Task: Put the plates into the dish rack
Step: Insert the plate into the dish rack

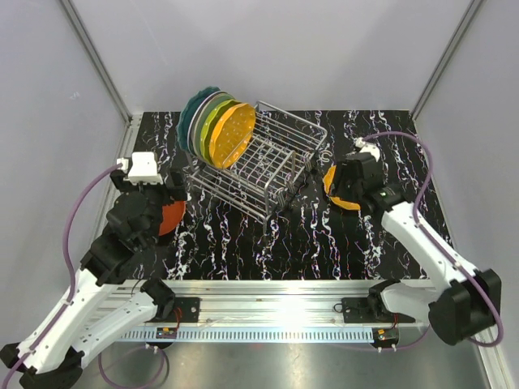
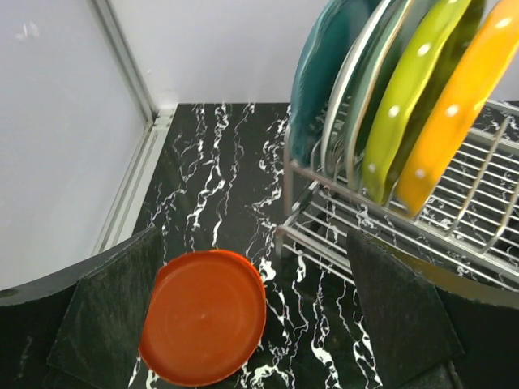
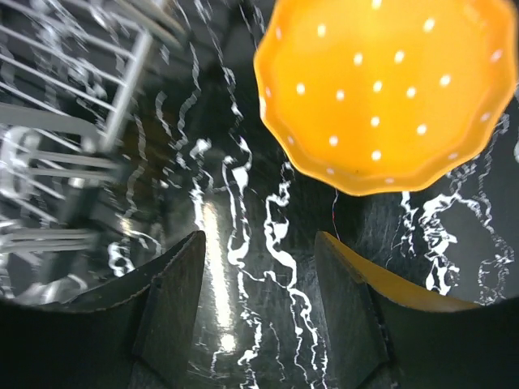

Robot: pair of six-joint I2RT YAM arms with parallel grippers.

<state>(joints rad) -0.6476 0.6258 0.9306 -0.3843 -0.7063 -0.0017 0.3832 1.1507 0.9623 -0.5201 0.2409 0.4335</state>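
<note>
The dish rack [image 1: 280, 166] stands mid-table and also shows in the left wrist view [image 2: 454, 235]. Several plates stand upright at its left end: teal [image 2: 324, 73], a pale one, yellow-green [image 2: 405, 97] and dotted orange [image 1: 231, 136]. A red-orange plate [image 2: 203, 316] lies flat on the table left of the rack. My left gripper [image 2: 251, 243] is open above it, and the plate sits by the left finger. A dotted orange scalloped plate [image 3: 385, 89] lies right of the rack. My right gripper [image 3: 259, 237] is open just short of its rim, over bare table.
The table is black marble-patterned [image 1: 324, 243], with white walls on three sides. A metal rail [image 1: 268, 296] carrying the arm bases runs along the near edge. The rack's right half [image 1: 296, 150] holds no plates. The rack's wires show blurred in the right wrist view [image 3: 65, 138].
</note>
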